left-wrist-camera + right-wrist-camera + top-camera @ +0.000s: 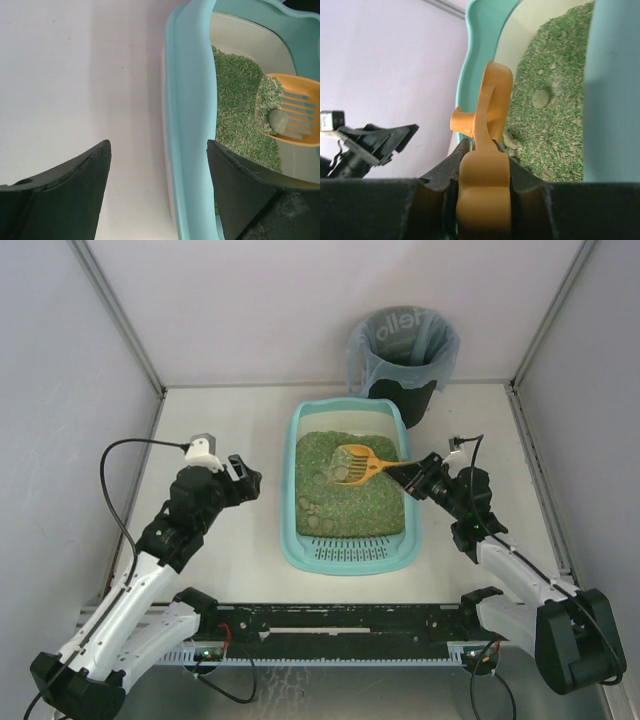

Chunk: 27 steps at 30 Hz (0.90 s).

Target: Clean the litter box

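The litter box (291, 502) sits mid-counter (225, 425). The bin (403, 392) stands just behind its far right corner, at one o'clock. The scoop (360, 466) lies over the litter (355, 512) in the box's far half, its handle running toward three o'clock into the right claw (412, 475). The left claw (250, 481) hangs at nine o'clock, near the box's left wall.

The right claw (482, 170) is clamped on the handle of an orange scoop (492, 100), black fingers pressed to both sides. The scoop rises edge-on beside the teal rim of the litter box (477, 35). Green litter (555, 75) fills the tray, with a round greyish clump (540, 98) lying in it. Far left, the left arm (370, 142) shows dark above the pale counter (395, 60).
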Tool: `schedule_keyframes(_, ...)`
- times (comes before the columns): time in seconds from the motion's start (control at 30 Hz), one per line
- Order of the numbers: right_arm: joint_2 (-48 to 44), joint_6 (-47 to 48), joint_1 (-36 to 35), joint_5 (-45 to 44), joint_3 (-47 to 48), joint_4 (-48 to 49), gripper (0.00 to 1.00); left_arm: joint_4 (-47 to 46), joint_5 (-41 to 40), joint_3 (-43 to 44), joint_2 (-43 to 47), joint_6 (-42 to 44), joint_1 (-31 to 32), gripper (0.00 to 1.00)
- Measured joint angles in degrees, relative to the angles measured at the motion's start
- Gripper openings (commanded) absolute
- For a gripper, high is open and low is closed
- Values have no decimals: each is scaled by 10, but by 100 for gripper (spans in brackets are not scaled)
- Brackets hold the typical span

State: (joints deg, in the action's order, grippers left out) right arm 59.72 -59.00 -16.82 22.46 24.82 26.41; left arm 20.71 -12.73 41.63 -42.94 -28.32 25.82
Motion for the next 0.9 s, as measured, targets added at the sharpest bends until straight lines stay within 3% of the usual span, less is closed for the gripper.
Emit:
schedule_keyframes(0.3,-69,-70,93,56,-75,49,0,0,26,23,-12,4,-34,81)
schedule_keyframes(0.57,-39,-142,120,96,-96,113,0,2,31,38,-15,11,-51,81)
schedule_keyframes(0.9,-16,-164,115,124,-89,140,0,9,44,38,-20,24,-61,81)
